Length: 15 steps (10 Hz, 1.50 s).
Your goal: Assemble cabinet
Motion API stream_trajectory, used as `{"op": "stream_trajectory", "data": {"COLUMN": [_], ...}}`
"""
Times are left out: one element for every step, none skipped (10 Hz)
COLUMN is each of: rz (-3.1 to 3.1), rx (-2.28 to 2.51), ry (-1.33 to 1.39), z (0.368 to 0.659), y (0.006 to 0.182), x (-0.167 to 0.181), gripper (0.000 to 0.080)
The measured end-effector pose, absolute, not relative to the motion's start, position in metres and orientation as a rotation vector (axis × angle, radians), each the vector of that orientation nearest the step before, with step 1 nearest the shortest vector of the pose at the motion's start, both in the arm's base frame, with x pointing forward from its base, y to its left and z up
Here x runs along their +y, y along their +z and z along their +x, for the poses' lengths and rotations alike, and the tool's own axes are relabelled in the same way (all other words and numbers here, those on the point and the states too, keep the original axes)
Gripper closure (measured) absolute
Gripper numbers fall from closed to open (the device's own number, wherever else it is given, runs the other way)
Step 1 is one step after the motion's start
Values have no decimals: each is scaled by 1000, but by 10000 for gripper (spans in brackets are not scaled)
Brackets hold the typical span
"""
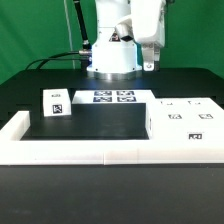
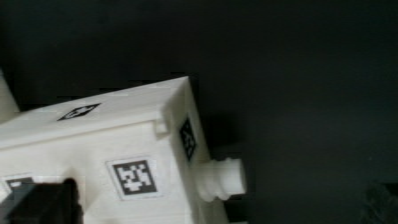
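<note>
Robotics lab: mounted arm (image 1: 112, 45) and marker board (image 1: 113, 97).

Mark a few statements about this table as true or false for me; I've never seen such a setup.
1. A small tagged block stands toward the exterior view's left. True.
2. The large white box sits at the exterior view's left. False: it sits at the right.
3. The marker board lies between the robot's base and the black mat. True.
4. The white block seen close in the wrist view bears no tags. False: it shows several tags, and a round peg on one side.
</note>
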<state>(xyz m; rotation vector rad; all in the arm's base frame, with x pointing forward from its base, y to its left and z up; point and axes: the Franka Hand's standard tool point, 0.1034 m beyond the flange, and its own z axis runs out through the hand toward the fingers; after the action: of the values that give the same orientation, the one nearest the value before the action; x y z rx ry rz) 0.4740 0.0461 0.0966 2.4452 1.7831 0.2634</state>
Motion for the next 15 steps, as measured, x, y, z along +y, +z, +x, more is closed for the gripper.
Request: {"op": "stream_trajectory", "data": {"rz": [2444,2451,2461,2489,2555,2611,2709,2842,2918,2994,3036,3059,3101,3125,3131], "rx": [1791,1781,1771,1736,1652,1576,1429,1202,1052,889,802,738,609,527,507], "ry": [252,255,255,258,265,270,289,306,326,353,357,373,371,368,368], "z": [473,473,473,473,473,474,472,467,467,467,468,469,469,469,469], "y": [95,95,95,95,95,95,95,91,89,85,79,75,75,75,75], "x": [45,46,46,46,46,46,48,56,65,72,73,68,67,68,69], "gripper": [2,2,2,2,2,2,2,2,2,2,2,2,2,2,2]}}
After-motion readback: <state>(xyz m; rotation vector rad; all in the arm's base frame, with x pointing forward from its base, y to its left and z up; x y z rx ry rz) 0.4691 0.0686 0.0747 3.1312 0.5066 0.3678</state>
